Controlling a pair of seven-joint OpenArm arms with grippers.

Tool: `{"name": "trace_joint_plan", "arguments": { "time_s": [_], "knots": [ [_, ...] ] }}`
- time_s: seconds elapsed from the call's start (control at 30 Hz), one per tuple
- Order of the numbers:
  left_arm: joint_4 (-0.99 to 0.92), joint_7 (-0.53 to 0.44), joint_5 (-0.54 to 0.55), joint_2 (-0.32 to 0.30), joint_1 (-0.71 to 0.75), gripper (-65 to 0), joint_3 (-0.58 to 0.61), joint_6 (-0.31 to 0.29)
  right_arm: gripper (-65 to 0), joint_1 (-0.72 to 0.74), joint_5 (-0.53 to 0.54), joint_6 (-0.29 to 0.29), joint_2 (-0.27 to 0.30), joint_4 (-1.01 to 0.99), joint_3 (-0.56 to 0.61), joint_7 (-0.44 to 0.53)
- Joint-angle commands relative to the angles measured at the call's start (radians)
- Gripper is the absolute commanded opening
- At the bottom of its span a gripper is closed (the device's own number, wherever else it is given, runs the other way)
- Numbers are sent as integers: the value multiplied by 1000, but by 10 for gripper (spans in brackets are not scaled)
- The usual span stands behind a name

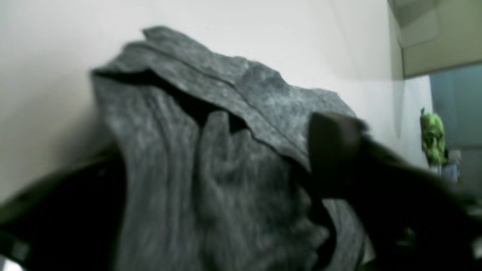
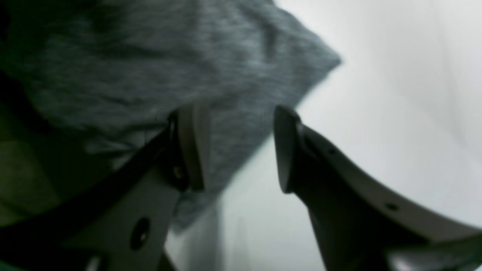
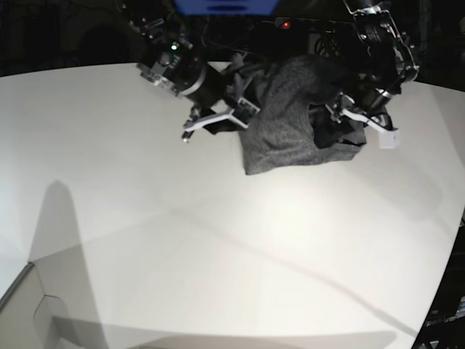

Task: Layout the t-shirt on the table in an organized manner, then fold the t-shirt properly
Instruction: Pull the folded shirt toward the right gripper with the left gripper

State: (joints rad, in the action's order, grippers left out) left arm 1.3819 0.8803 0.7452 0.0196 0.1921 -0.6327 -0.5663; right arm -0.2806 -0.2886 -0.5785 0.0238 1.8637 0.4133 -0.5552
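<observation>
The t-shirt (image 3: 290, 120) is lying bunched at the far side of the surface (image 3: 218, 240), not yet spread. The right pincer (image 2: 241, 146) is gaping empty beside it; the left pincer's (image 3: 356, 116) state is unclear. Next, gripping and spreading seems needed.

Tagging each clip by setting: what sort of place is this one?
Probably a robotics lab bench: a large bare white table, two arms working a grey t-shirt, and dark equipment with an indicator light behind.

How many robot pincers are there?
2. The right pincer sits at the t-shirt's left edge in the base view, jaws apart; the left pincer is at its right edge. No others visible.
</observation>
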Motion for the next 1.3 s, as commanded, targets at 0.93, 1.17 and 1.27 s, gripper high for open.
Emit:
{"name": "trace_joint_plan", "arguments": {
  "time_s": [0.93,1.17,1.27],
  "knots": [
    [-462,-25,-137,-129,-753,-648,1046,68,-369,50,12,4,-18,43,-514,25],
    [-462,-183,-138,-70,-868,-648,1358,68,-369,59,13,4,-23,41,-653,25],
    [-462,-232,-177,-28,-888,-648,1445,68,-369,57,13,4,-25,41,-687,25]
  ]
}}
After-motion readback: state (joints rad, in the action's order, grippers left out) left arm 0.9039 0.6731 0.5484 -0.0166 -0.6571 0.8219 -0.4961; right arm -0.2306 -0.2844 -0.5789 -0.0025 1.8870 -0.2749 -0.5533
